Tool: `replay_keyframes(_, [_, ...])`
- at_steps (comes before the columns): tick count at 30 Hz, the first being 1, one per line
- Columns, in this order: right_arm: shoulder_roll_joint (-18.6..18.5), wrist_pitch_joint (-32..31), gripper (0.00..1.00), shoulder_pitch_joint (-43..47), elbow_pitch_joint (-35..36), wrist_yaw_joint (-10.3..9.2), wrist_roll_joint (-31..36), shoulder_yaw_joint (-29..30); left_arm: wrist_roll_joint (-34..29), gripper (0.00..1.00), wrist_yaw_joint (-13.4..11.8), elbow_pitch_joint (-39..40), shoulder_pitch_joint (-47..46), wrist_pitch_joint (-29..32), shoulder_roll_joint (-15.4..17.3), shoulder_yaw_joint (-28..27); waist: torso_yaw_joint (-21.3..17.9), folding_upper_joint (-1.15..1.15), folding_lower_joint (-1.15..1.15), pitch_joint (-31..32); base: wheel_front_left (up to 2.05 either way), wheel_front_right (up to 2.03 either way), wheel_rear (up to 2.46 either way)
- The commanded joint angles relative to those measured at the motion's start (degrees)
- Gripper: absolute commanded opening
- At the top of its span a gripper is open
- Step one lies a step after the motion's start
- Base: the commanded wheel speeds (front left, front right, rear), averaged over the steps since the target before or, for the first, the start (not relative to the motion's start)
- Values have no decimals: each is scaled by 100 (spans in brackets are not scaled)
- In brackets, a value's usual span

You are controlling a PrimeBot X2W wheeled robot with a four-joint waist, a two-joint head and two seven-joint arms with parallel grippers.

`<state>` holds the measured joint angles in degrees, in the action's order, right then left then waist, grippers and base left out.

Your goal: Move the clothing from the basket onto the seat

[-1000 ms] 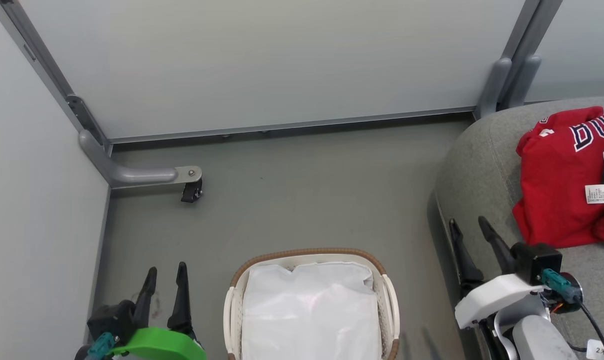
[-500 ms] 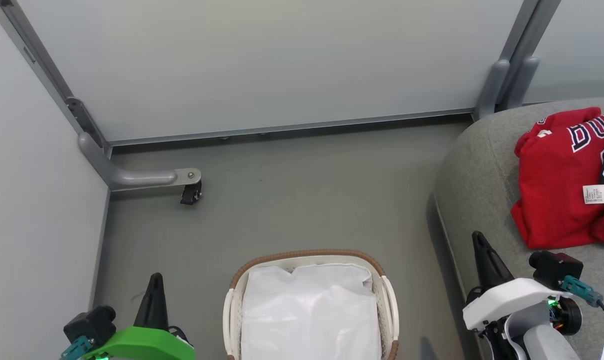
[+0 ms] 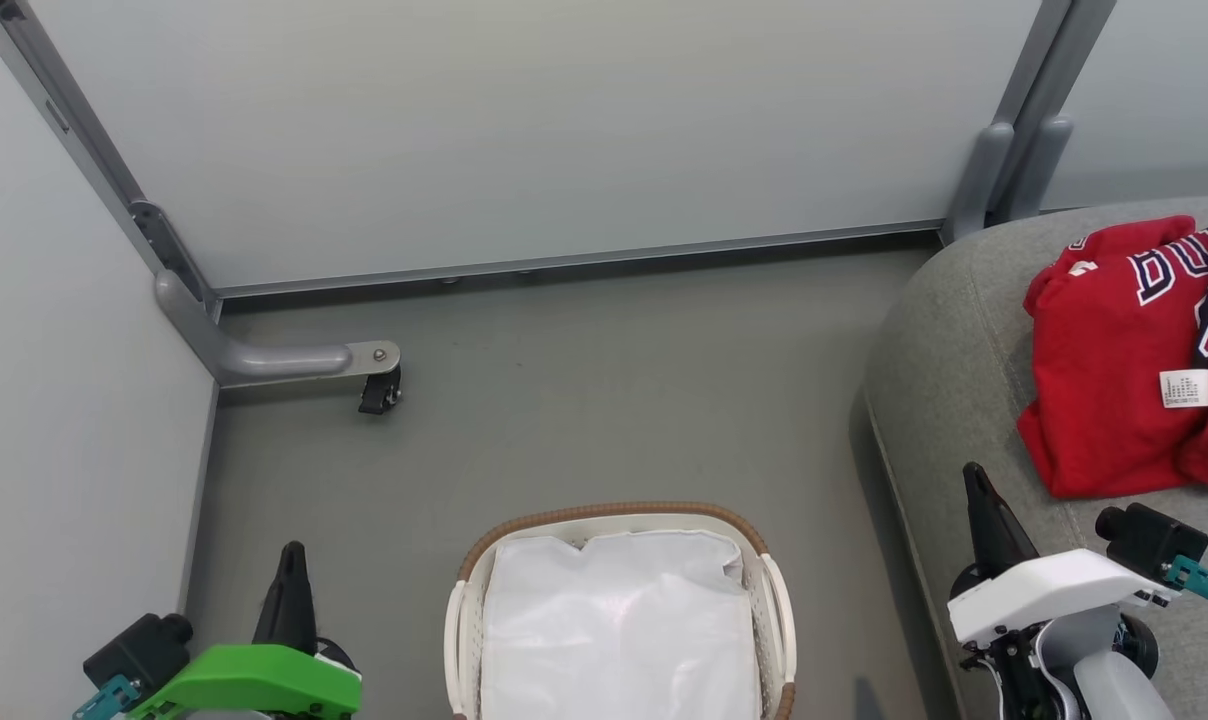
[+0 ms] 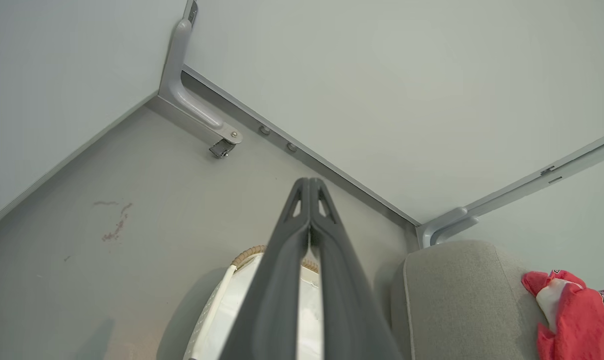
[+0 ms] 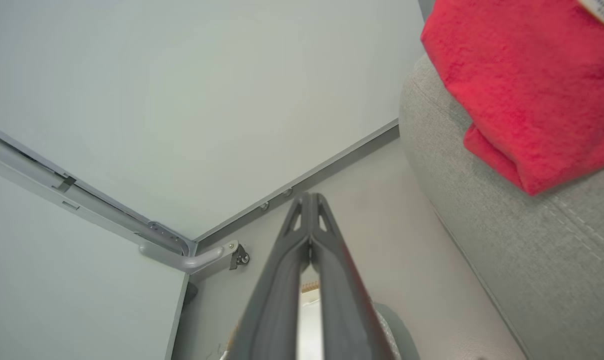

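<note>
From the head view the basket (image 3: 614, 511) stands on the grey floor (image 3: 584, 400) at the bottom middle, its brown rim curving round a white liner (image 3: 619, 630) that covers its inside; the clothing (image 3: 1114, 400), red jersey fabric with white-edged lettering and a small white label (image 3: 1186, 388), lies bunched on the seat (image 3: 949, 370) at the right, well apart from the basket; the left gripper (image 3: 289, 553) sits at the lower left, beside the basket but clear of it, and the right gripper (image 3: 974, 475) at the lower right, above the seat's front edge, near the clothing but apart from it; each reads there as a single dark spike, so the gap cannot be judged from above; the left wrist view settles it, its fingers (image 4: 282, 280) pressed together with tips meeting, a thin slit lower down showing the liner behind; that view also takes in a reddish stain (image 4: 114, 225) on the floor and a wheeled bracket (image 4: 222, 145) at the wall; the right wrist view shows its own fingers (image 5: 277, 295) likewise tip to tip, and a stitched seam (image 5: 577, 220) on the seat below the red cloth.
</note>
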<state>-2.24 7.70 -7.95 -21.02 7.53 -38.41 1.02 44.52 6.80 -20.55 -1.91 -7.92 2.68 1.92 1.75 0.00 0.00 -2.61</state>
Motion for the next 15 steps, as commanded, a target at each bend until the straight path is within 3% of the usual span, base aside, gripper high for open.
replay_keyframes(1, [-35, -53, 0, -30, 112, -2, -221, 38, 203, 0, 16, 108, -169, 53, 20, -51, -2, 0, 0, 4, 0, 0, 0])
replay_keyframes(15, [-45, -335, 0, 13, 239, -3, -1280, 145, 1146, 0, 29, 222, -232, 337, 25, -213, -27, 0, 0, 38, 0, 0, 0])
